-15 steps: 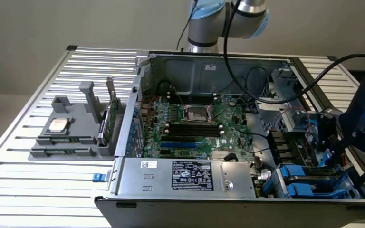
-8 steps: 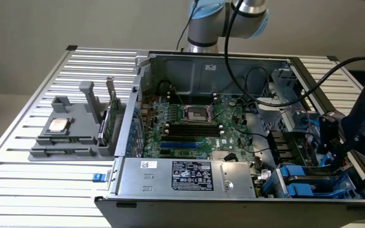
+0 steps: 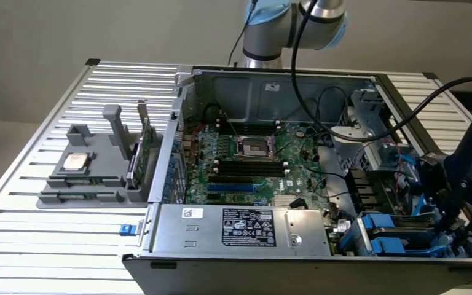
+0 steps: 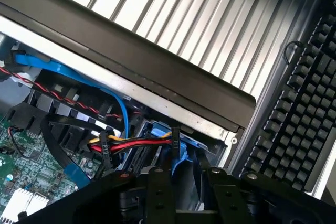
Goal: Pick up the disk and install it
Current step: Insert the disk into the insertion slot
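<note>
Tool: the tool hangs low inside the computer case, at its corner on the exterior view's right. I cannot tell how wide it stands or whether it has hold of anything.
Disk: the blue-framed disk sits in the drive bay at that corner of the case, right by the tool.
Handling: probably stiff, dense for its size and sensitive to knocks. The plastic frame may flex, so the frame's long sides look the best hold.
Edges: the case rim runs just beside the disk, and red and yellow cables cross close by.
Open room: tight within the case corner, free above it. A keyboard lies outside the case on the bench.
</note>
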You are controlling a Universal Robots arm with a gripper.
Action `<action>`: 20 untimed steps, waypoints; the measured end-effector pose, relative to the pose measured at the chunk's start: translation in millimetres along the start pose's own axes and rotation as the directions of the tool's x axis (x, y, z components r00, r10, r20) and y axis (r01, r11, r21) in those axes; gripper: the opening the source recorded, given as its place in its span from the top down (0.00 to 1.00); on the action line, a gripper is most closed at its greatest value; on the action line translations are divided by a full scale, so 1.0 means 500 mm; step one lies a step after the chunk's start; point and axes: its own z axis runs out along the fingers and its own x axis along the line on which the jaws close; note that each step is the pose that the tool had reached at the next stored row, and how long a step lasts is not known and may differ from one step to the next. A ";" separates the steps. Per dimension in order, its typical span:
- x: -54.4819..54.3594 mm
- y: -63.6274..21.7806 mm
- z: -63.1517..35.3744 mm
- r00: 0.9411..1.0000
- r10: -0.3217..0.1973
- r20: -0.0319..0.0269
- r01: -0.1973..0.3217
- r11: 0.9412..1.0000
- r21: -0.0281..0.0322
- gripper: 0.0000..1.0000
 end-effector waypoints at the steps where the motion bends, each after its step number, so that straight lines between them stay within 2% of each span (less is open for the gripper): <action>1: -0.002 -0.001 0.000 1.000 0.002 0.000 -0.002 1.000 0.000 0.73; 3: -0.004 -0.002 0.000 1.000 0.007 0.000 -0.007 1.000 0.001 0.83; 10: -0.008 -0.004 0.001 1.000 0.027 -0.001 -0.027 1.000 0.003 0.83; 16: -0.008 -0.005 0.001 0.999 0.031 -0.008 -0.031 0.999 0.009 0.83; 20: -0.007 -0.006 -0.001 0.999 0.042 -0.010 -0.042 0.999 0.009 0.83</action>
